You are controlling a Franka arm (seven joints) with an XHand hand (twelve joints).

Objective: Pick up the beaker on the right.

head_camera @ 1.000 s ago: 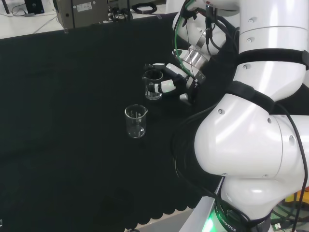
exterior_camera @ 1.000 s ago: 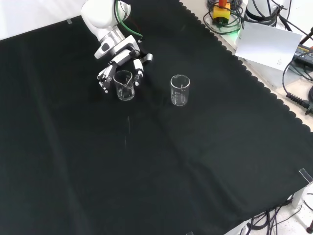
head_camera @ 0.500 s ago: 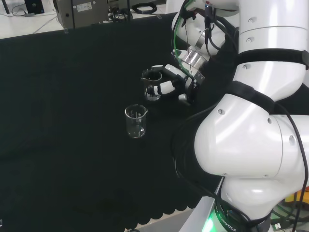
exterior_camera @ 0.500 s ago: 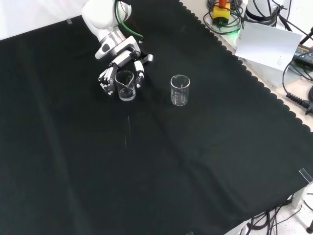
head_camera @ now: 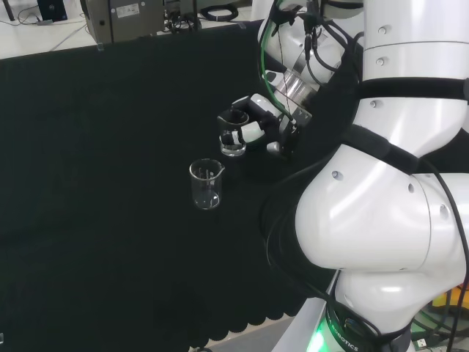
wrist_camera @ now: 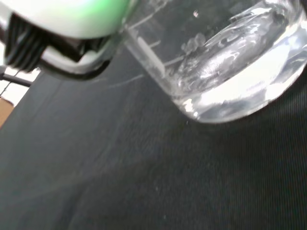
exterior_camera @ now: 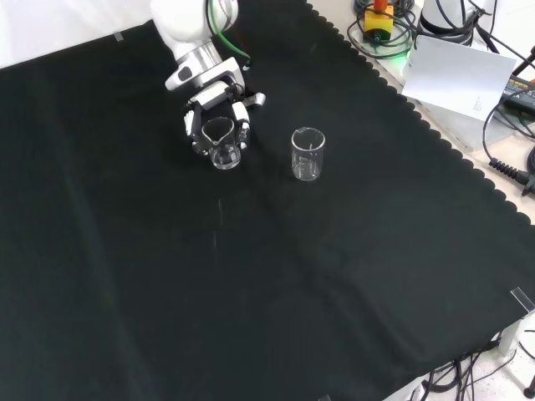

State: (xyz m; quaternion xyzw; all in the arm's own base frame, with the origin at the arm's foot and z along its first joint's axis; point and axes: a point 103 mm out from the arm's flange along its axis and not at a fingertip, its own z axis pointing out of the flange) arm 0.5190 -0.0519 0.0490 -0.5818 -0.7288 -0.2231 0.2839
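**Glass beaker enclosed by the hand**

Clear glass is seen between the black and white fingers of the hand (exterior_camera: 219, 125), which are curled round a small beaker (exterior_camera: 222, 147) from both sides in the front view. The beaker's rim sits just below the palm, and its base protrudes beneath the fingertips. In the head view the same beaker (head_camera: 233, 141) is grasped at its upper part by the hand (head_camera: 253, 125), with the fingers wrapped across its wall and the thumb side closed against it; the base is seen close to the black cloth (head_camera: 110, 147), though whether it touches cannot be told. In the wrist view the beaker (wrist_camera: 225, 62) is shown tilted, its thick bottom near the cloth, with a blurred white part of the hand (wrist_camera: 72, 24) beside its wall.

A second beaker (exterior_camera: 308, 154) is left standing upright and apart from the hand, to the right in the front view and nearer the camera in the head view (head_camera: 206, 184).
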